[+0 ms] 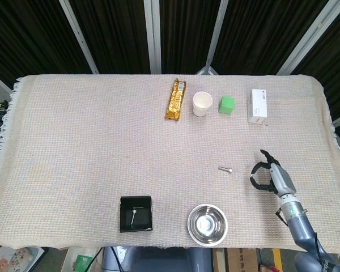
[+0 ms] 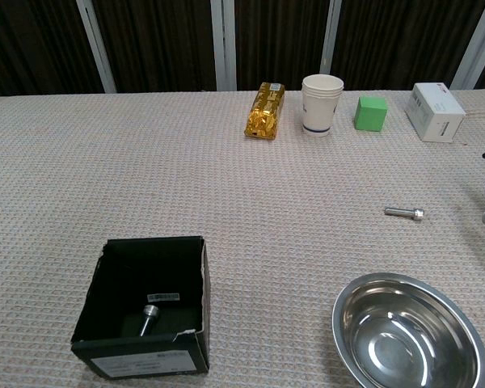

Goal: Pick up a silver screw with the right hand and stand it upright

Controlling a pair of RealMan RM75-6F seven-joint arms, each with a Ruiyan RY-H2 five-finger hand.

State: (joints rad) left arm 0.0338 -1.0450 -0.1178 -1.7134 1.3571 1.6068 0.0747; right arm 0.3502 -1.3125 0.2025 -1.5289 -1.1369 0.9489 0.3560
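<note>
Though the chest view clips it, right hand [image 1: 270, 177] empty, fingers curled apart, silver screw [image 1: 225, 169] flat nearby

My right hand [image 1: 270, 177] hangs near the table's [image 1: 73, 136] right edge, toward the front, with the screw [image 1: 225, 169] lying flat just to its left, apart from it. The bowl [image 1: 207, 224] sits at the front edge, in front of the screw. The box [image 1: 136, 213] stands at the front edge left of the bowl, with another screw [image 2: 150, 314] lying in it. Along the back edge stand, left to right, the packet [image 1: 175, 99], the cup [image 1: 202, 103], the cube [image 1: 227, 105] and the carton [image 1: 257, 105].
</note>
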